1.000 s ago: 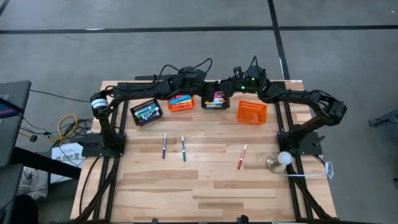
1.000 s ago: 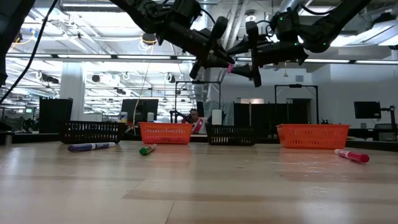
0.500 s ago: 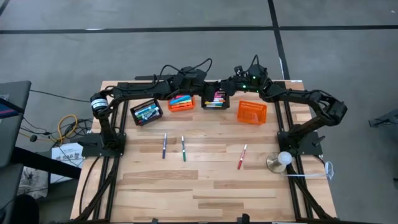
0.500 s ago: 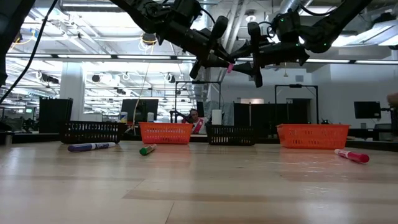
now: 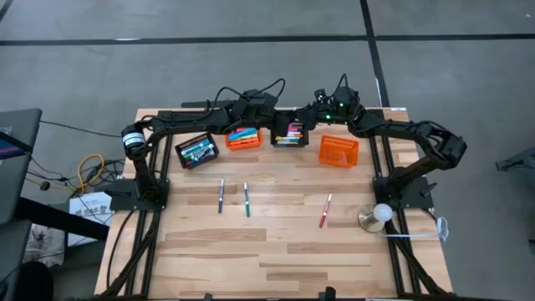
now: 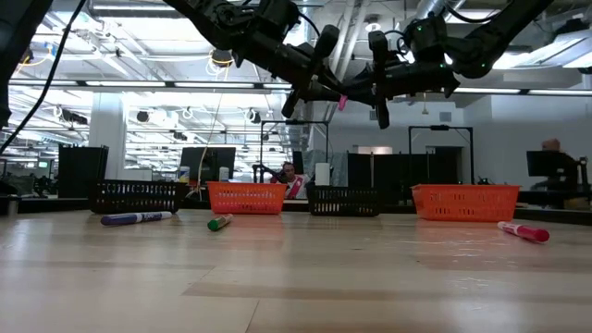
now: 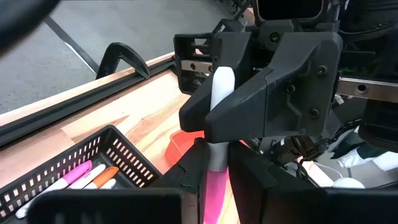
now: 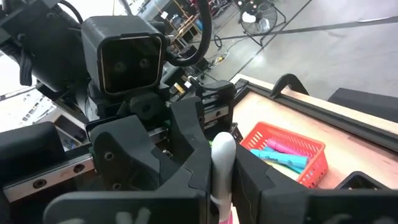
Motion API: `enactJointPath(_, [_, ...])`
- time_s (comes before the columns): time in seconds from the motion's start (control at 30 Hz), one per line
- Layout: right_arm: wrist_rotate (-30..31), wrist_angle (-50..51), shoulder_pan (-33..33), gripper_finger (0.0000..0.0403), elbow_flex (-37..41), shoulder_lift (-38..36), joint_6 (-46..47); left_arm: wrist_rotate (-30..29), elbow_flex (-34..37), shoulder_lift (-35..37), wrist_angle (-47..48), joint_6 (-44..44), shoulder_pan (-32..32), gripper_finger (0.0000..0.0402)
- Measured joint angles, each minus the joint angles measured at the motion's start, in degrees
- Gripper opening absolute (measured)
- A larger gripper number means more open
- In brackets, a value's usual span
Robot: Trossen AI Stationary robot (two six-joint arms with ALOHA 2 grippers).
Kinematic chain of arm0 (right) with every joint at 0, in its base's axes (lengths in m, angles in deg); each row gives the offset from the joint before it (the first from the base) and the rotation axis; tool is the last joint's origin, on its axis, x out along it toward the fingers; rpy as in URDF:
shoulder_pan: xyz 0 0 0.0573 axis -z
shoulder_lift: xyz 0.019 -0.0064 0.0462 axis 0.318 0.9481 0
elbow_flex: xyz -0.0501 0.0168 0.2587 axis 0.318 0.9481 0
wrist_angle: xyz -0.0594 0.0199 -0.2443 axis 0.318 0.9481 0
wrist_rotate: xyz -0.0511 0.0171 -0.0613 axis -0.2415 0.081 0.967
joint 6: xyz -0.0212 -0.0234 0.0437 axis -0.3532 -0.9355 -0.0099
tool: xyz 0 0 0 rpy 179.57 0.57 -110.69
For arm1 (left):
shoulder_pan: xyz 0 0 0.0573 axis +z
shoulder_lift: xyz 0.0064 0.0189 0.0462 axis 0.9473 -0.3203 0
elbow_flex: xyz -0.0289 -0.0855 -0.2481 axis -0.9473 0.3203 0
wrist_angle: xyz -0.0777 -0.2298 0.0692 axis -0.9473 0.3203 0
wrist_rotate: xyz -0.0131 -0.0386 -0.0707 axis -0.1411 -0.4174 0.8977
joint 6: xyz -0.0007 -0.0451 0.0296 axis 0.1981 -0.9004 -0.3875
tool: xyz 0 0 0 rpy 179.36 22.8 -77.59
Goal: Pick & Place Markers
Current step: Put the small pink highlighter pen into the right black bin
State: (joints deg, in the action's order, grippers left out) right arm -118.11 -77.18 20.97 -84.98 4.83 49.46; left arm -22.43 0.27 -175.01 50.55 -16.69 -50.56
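A pink-and-white marker [image 7: 216, 143] was held by both the left pincer [image 6: 319, 81] and right pincer [image 6: 377, 85], each clamped on one end, above the black basket [image 5: 290, 132]. Three more markers [image 5: 246, 199] were left lying on the worktop [image 5: 276, 251].

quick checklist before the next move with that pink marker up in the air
1. Pink marker held between left hand and right hand: ok.
2. Which hand bears it: cannot tell.
3. Handover high above the table: ok.
4. Black basket below the hands: ok; it holds markers.
5. Purple marker, green marker and red marker left loose on the table: not ok.
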Motion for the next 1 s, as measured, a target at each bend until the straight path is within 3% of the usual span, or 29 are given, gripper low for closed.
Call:
enactJointPath(0.4, [0.1, 0.7, 1.3, 0.0026, 0.0, 0.0, 0.2, -0.5, 0.1, -0.1, 0.1, 0.0, -0.1, 0.0071])
enactJointPath(0.57, [0.9, 1.2, 2.4, 0.0026, 0.0, 0.0, 0.1, -0.2, 0.8, -0.1, 0.1, 0.0, -0.2, 0.0114])
enactJointPath(0.83, [0.4, 2.8, 3.5, 0.0026, 0.0, -0.1, -0.2, 2.5, 2.1, -0.1, 1.3, -0.3, -0.1, 0.0215])
enactJointPath(1.0, [0.4, 8.1, 3.3, 0.0026, 0.0, -0.1, -3.0, 3.5, 2.1, 0.0, 7.8, -0.3, -0.5, 0.0244])
